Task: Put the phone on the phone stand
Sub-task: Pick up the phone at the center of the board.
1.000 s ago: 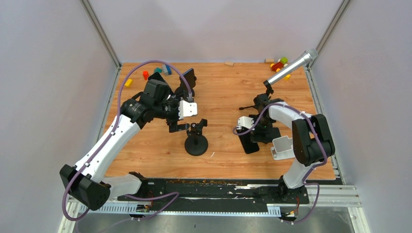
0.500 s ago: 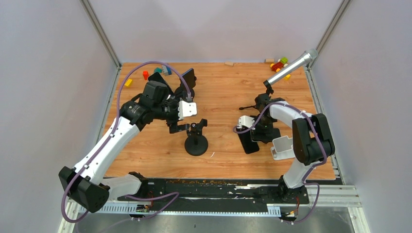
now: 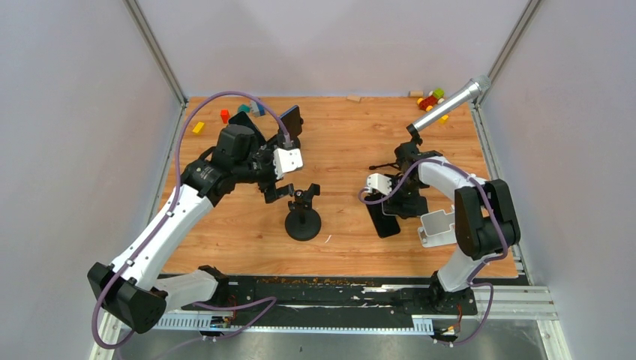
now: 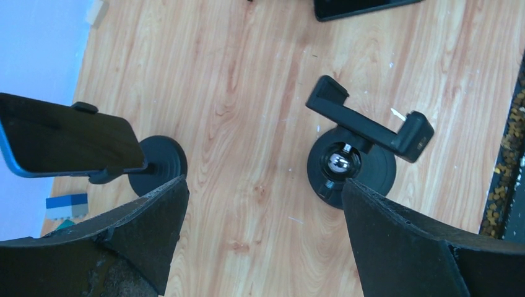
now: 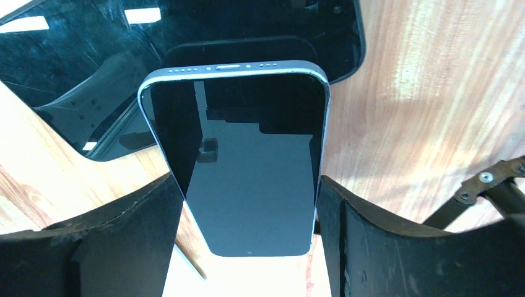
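Note:
The phone (image 5: 241, 154), black-screened with a silvery edge, stands tilted between the fingers of my right gripper (image 5: 246, 182), which press against both of its long sides. From above, a black slab shows dark on the wood at the right gripper (image 3: 390, 206). The phone stand (image 3: 303, 217), black with a round base and an empty clamp (image 4: 369, 127), stands mid-table. My left gripper (image 3: 279, 193) hovers open just left of it, nothing between its fingers (image 4: 384, 247).
A second stand holding another phone (image 4: 68, 139) stands at the back left (image 3: 291, 121). A glossy black slab (image 5: 186, 37) lies under the held phone. There are a white holder (image 3: 436, 227), a silver cylinder (image 3: 450, 103) and coloured blocks (image 3: 431, 99).
The right jaws have narrowed onto the phone's sides. The left gripper has barely moved, its jaws staying wide.

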Available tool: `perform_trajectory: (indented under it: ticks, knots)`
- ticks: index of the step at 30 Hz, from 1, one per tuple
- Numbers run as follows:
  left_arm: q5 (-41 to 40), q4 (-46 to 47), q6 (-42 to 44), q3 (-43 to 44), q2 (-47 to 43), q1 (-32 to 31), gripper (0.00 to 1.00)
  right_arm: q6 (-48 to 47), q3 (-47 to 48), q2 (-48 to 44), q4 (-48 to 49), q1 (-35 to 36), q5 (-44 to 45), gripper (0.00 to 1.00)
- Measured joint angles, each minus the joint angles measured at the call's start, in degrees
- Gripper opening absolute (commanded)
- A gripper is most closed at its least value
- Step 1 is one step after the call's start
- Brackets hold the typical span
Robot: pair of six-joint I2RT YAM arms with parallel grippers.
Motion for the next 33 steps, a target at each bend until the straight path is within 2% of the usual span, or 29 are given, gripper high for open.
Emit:
perform_trajectory:
  ticks: [8,16,25,33]
  knots:
    - [-4.66,6.36,-8.74,-0.13,0.09,0.0,1.0,2.05,0.24,-5.03,-0.79,0.0,-2.36,0.24]
    - [-6.62,13.09,-20.98,-0.17,1.55,0.02,1.0,8.48,5.99,-7.21,-3.39,0.81,-8.92,0.21]
    - [-6.08,18.69,-36.74,-0.17,6.88,0.02,0.97,20.02,9.88,-12.44,-1.29,9.84,-11.87,0.2]
    - [-2.86,22.73,-47.45,0.17,8.48,0.02,0.94,28.15,16.26,-12.74,2.67,16.63,-11.02,0.18]
